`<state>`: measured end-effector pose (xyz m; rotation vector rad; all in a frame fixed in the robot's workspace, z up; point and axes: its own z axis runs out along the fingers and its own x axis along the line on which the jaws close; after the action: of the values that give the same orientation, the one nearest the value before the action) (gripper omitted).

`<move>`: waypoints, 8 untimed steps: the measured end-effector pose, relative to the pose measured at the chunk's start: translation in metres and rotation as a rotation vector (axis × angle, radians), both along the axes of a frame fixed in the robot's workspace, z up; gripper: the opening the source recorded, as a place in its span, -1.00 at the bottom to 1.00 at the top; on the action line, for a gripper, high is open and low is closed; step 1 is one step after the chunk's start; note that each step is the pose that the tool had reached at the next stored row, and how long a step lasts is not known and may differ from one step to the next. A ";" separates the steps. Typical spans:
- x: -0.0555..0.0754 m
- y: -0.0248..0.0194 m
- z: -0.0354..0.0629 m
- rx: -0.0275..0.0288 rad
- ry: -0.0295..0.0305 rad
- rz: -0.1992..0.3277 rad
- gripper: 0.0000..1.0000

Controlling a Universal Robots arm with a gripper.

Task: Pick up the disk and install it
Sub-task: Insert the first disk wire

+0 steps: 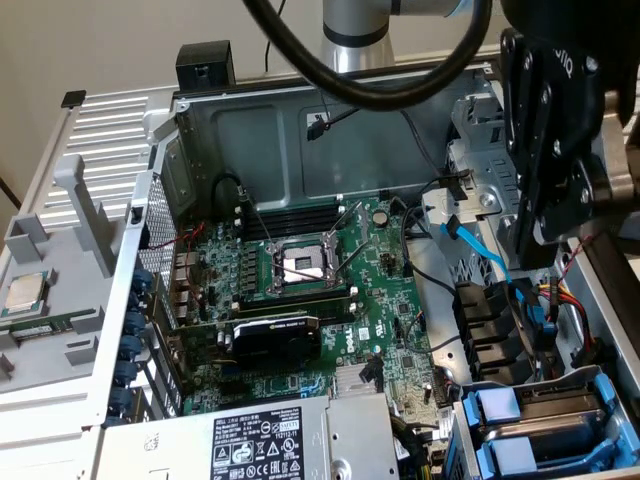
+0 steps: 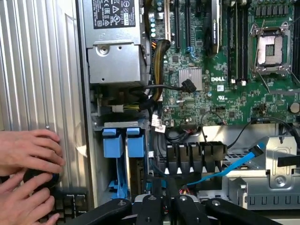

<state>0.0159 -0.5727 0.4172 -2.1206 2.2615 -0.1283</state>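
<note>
Printed in white on the green motherboard [image 2: 206, 93]: DELL, just beside the small finned heatsink [image 2: 191, 78]; seen again, turned sideways, on the same board in the exterior view. Stuck on the grey power-supply box [image 1: 340, 430]: a black label [image 1: 262, 446] crowded with white lines of type, with round and triangular approval marks, all too fine to read. Fixed on the board near the black expansion card [image 1: 275, 335]: a white sticker [image 1: 383, 328] with dark marks, illegible. Hung just beside the power-supply box: a white tag [image 2: 157, 123] with fine dark print, unreadable. Marked on the black claw [image 1: 537, 250], high on its body: broken white letters, too cut off to make out.
</note>
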 end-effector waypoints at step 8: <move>0.001 0.0025 -0.0020 -0.0001 -0.0089 -0.035 -0.36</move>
<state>0.0171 -0.5701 0.4152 -2.0773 2.2940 -0.1386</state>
